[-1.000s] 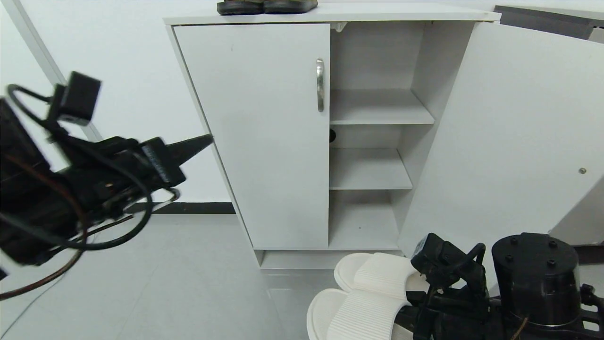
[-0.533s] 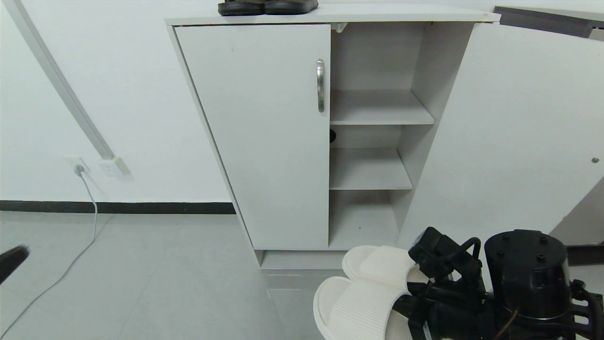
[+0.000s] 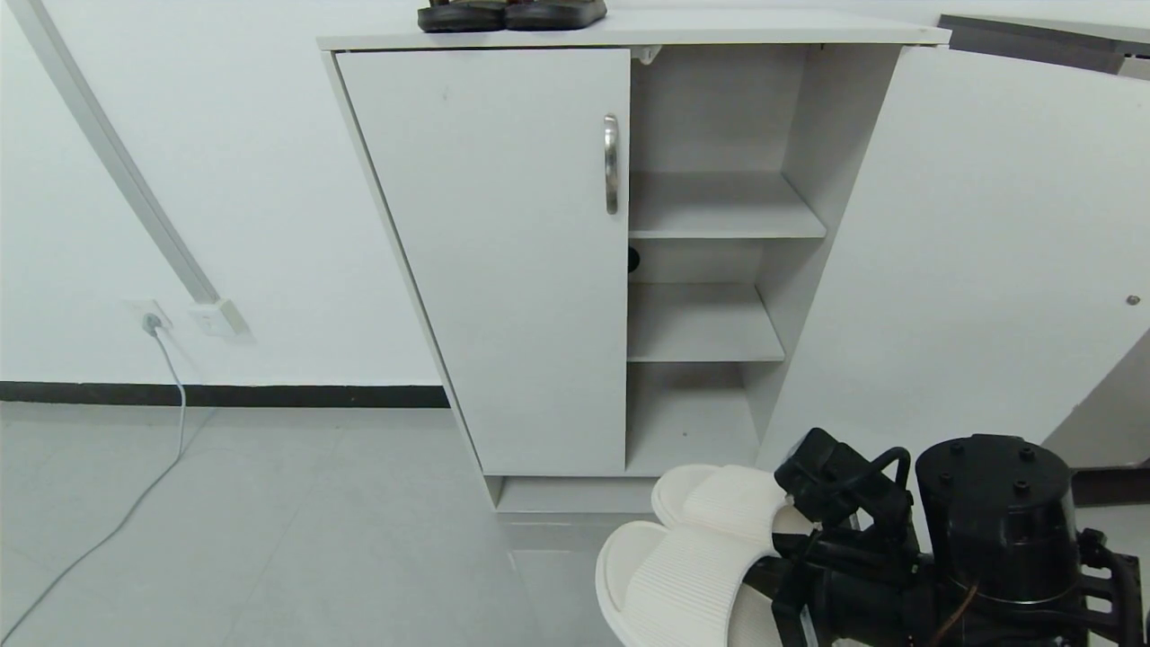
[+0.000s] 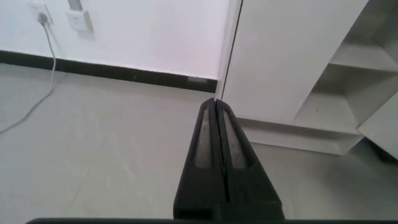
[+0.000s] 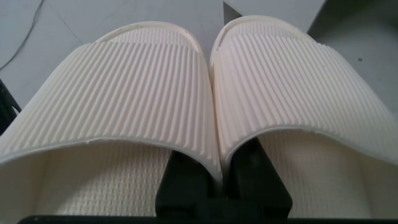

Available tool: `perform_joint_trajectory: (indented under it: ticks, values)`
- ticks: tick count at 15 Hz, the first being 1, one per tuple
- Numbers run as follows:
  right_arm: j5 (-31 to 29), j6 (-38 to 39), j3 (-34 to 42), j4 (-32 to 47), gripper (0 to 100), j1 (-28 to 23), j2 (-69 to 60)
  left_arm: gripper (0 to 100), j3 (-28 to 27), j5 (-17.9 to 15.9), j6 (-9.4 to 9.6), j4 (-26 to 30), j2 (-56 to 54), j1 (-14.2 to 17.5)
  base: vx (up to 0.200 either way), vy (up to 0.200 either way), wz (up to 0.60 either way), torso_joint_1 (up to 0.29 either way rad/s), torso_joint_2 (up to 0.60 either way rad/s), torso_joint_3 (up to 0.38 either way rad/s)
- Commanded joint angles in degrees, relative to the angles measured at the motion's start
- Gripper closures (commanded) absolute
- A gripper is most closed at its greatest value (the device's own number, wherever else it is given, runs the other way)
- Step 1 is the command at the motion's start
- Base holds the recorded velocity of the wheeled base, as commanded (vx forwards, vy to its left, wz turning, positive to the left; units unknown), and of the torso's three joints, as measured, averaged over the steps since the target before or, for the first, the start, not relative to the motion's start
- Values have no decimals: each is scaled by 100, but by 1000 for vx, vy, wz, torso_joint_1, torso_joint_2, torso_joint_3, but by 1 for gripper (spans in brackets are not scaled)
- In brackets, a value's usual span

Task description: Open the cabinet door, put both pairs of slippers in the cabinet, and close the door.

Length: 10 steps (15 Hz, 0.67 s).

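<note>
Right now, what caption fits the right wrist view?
Right tool holds the pair of white slippers side by side.

The cabinet (image 3: pixel 485 270) stands against the wall. Its left door is shut, with the handle (image 3: pixel 611 163) upright at the inner edge, and its right door (image 3: pixel 970 252) is swung wide, showing the shelves. A dark pair of slippers (image 3: pixel 512 13) sits on the cabinet's top (partly cut by the frame). Low before the cabinet's open half, the right gripper (image 3: pixel 786 575) holds a white pair of slippers (image 3: pixel 683 584) side by side, toes toward the cabinet. A wall socket (image 3: pixel 151 321) with a cable sits left of the cabinet.
</note>
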Motion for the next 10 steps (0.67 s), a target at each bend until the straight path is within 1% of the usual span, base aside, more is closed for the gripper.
perform_joint_trajectory:
  ticks: [1, 3, 5, 6, 7, 8, 9, 10]
  values:
    - [4, -2, -1, -1, 100, 3, 9, 100, 334, -82, 97, -209, -435, -42, 0, 0, 0, 0, 0, 0]
    - [4, -2, -10, -9, 100, 11, 9, 100, 378, -952, 97, -332, -435, -50, 0, 0, 0, 0, 0, 0]
    - [4, -2, -63, -9, 100, 11, 27, 100, 378, -943, 194, -332, -435, -59, 0, 0, 0, 0, 0, 0]
    - [4, -2, -124, -9, 100, 11, 62, 100, 370, -785, 185, -288, -435, -59, 0, 0, 0, 0, 0, 0]
    - [4, -2, -177, -53, 100, 11, 80, 100, 387, -258, 291, -218, -435, -59, 0, 0, 0, 0, 0, 0]
    - [-22, -11, -221, -168, 100, 29, 115, 100, 431, 41, 704, -227, -435, -59, 0, 0, 0, 0, 0, 0]
    - [-137, -2, -247, -291, 100, 82, 141, 100, 431, -170, 625, -227, -435, -68, 0, 0, 0, 0, 0, 0]
    - [-497, 6, -326, -387, 100, 108, 194, 100, 440, -372, 563, -235, -426, -68, 0, 0, 0, 0, 0, 0]
